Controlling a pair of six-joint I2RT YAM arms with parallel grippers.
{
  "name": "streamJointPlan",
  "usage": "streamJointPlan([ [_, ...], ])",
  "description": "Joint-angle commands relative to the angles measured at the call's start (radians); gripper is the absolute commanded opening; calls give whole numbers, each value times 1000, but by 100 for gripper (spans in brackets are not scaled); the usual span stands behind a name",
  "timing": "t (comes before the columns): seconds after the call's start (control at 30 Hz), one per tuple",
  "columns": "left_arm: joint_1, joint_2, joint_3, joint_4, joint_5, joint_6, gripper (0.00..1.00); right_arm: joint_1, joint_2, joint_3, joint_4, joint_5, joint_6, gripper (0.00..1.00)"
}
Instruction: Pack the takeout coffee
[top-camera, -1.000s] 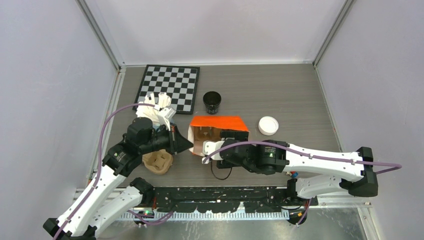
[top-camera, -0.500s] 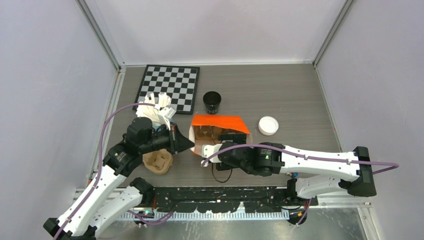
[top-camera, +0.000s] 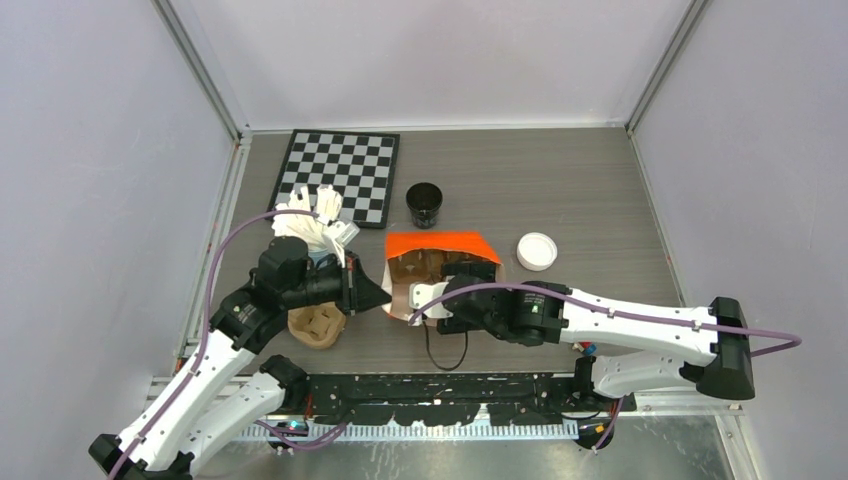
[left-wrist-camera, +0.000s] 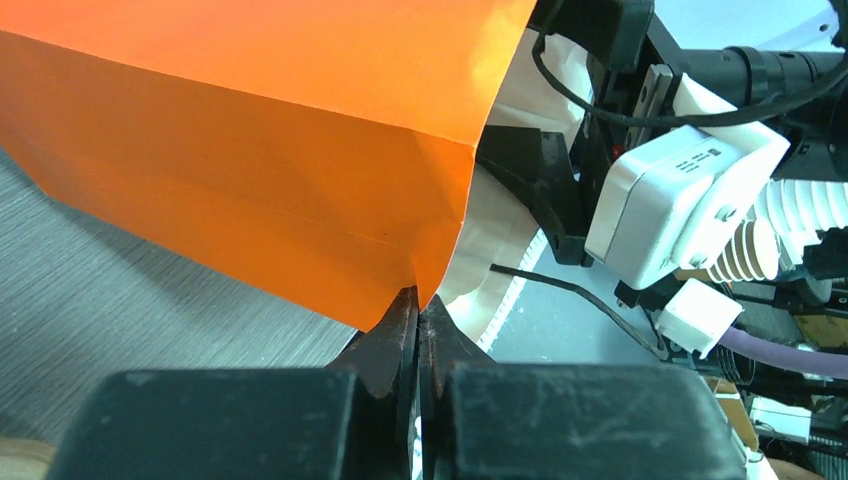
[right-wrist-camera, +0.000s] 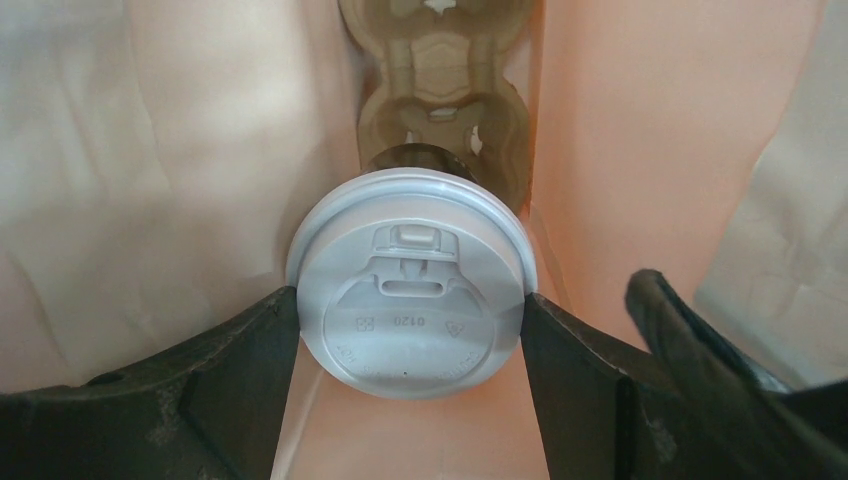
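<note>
An orange paper bag (top-camera: 441, 245) lies on its side with its mouth towards the arms. My left gripper (left-wrist-camera: 418, 305) is shut on the bag's left rim (top-camera: 383, 292) and holds the mouth open. My right gripper (right-wrist-camera: 410, 335) reaches into the bag (right-wrist-camera: 620, 150), shut on a black takeout cup with a white lid (right-wrist-camera: 410, 290). Just behind the cup, a brown pulp carrier (right-wrist-camera: 445, 90) lies inside the bag. In the top view my right gripper (top-camera: 418, 296) is at the bag's mouth and the cup is hidden. A second black cup (top-camera: 424, 204) stands uncapped behind the bag. A loose white lid (top-camera: 537, 251) lies right of it.
A checkerboard (top-camera: 338, 175) lies at the back left. A cup stuffed with white sticks (top-camera: 312, 218) stands in front of it, just behind my left wrist. Another brown pulp carrier (top-camera: 316, 325) lies under my left arm. The bag's black cord handle hangs near the front edge.
The bag's mouth has shifted a little as my left gripper moved slightly right and down. My right gripper has edged into the bag.
</note>
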Motion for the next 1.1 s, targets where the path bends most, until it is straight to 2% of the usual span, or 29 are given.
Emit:
streamJointPlan([
  [0.0, 5, -18, -2, 41, 67, 39, 0, -30, -38, -28, 126, -70, -66, 72],
  [0.5, 4, -30, -3, 30, 91, 39, 0, -80, 31, -91, 278, -69, -156, 74],
  [1.07, 6, -19, 6, 27, 98, 41, 0, -147, -1, -157, 297, -99, -167, 74],
])
